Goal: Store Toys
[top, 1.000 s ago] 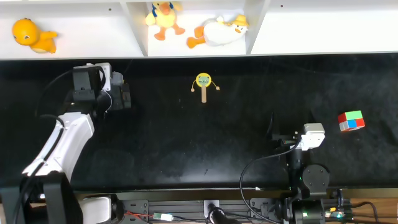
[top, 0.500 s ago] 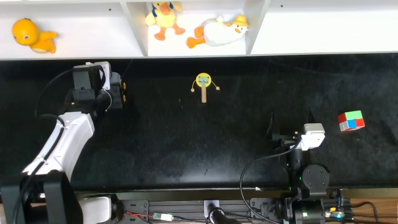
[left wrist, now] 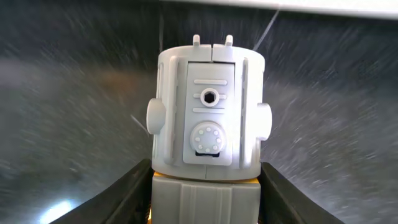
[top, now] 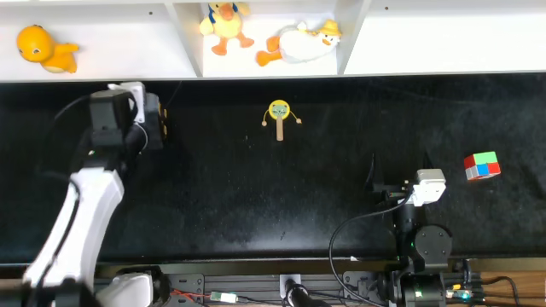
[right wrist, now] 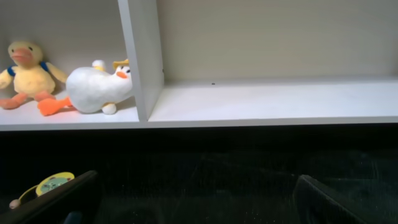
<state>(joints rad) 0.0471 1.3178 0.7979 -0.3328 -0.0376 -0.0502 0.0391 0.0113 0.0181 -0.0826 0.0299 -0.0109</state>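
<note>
My left gripper point(top: 159, 126) is shut on a white robot toy point(left wrist: 208, 121), which stands upright between the fingers point(left wrist: 124, 196) above the black table, near the left compartment of the white shelf point(top: 102, 68). My right gripper point(right wrist: 196, 211) rests open and holds nothing near the table's front right. A small yellow-green face toy on a stick point(top: 280, 114) lies at the table's back centre and also shows as the face toy point(right wrist: 53, 184) in the right wrist view. A colourful cube point(top: 482, 165) sits at the far right.
An orange dinosaur toy lies in the shelf's left compartment. A yellow duck point(top: 226, 24) and a white plush duck point(top: 299, 43) fill the middle compartment, split from the right compartment by a divider point(right wrist: 142, 59). Cables run along the front edge.
The left arm has swung a little to the left and towards the shelf, carrying the robot toy. The right arm has kept still.
</note>
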